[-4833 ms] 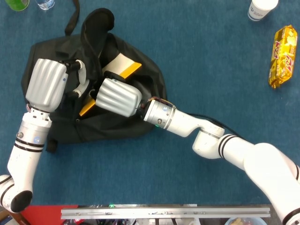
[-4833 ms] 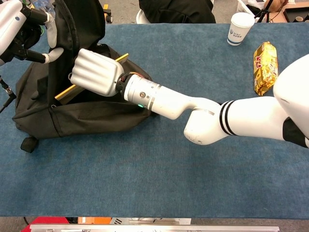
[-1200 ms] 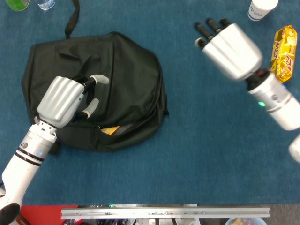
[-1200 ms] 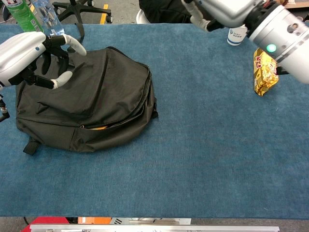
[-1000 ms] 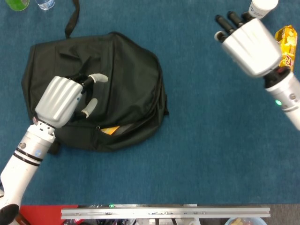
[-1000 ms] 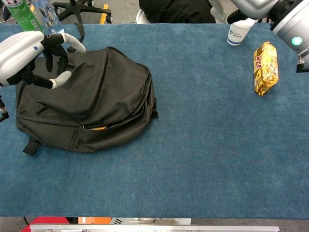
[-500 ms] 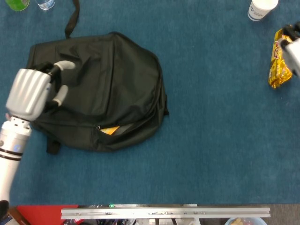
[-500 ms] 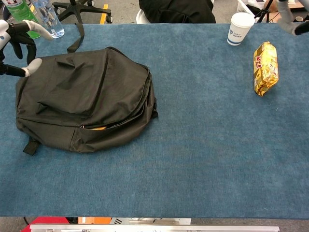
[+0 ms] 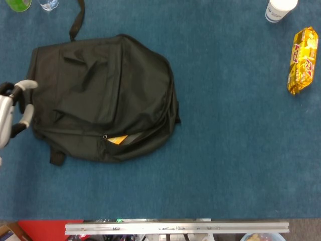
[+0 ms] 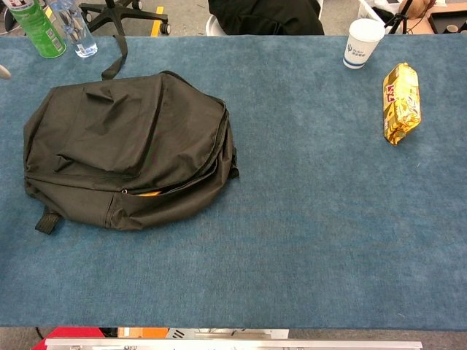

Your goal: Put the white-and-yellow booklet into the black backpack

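white-and-yellow booklet [image 9: 118, 139] is sitting inside the black backpack [image 9: 100, 95], only a yellow corner peeking thru the slack opening; task looking done. left hand [image 9: 11, 114] is hovering at pack's edge, fingers apart, gripping nothing. right hand out of frame.

Matt black cloth backpack [image 9: 100, 95] creased and soft just beside the left hand [image 9: 9, 114] of smooth silvery plastic, rough blue carpet-like table cover [image 9: 225, 150], glossy crinkled yellow foil snack packet [image 9: 302, 60] well apart, white paper cup [image 9: 277, 10]
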Controlling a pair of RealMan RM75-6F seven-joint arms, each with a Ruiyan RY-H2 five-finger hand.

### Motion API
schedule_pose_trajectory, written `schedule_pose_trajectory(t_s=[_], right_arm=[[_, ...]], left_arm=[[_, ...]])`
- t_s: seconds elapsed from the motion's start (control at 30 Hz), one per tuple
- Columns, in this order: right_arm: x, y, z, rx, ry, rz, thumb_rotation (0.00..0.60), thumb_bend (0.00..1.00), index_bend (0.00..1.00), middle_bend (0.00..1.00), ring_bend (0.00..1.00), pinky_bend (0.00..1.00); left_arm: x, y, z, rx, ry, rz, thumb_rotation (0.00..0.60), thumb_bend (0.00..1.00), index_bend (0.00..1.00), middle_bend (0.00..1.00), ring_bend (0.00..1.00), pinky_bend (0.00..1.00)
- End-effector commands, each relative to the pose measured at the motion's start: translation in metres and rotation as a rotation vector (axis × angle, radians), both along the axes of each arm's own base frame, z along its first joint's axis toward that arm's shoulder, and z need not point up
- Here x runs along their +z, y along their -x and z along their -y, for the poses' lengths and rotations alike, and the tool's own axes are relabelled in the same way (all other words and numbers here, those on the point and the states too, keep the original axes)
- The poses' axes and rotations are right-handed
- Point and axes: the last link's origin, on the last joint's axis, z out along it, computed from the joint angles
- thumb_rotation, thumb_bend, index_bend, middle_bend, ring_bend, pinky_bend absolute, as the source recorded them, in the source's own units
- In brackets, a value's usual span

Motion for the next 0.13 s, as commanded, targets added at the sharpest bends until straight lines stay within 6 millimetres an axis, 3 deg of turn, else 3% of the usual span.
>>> schedule_pose_trajectory(t_s=[0.03,0.13], right_arm=[[0.0066,0.0112,-0.0113,-0.038,0.018,0.004,0.6,0.33,0.4,0.5,0.41,0.63],[0.008,0.0153,-0.0152,-0.051,0.024,0.017,0.6,0.33,0.41,0.5,0.41,0.63]], left_arm=[[0.0087,0.0107,0.0163,0.028,-0.019,-0.013,0.6,0.38,0.34,0.41,0.39,0.5],[0.0135,0.0152,0.0254,0.048,-0.021,-0.043,0.6,0.38,0.34,0.41,0.39,0.5]])
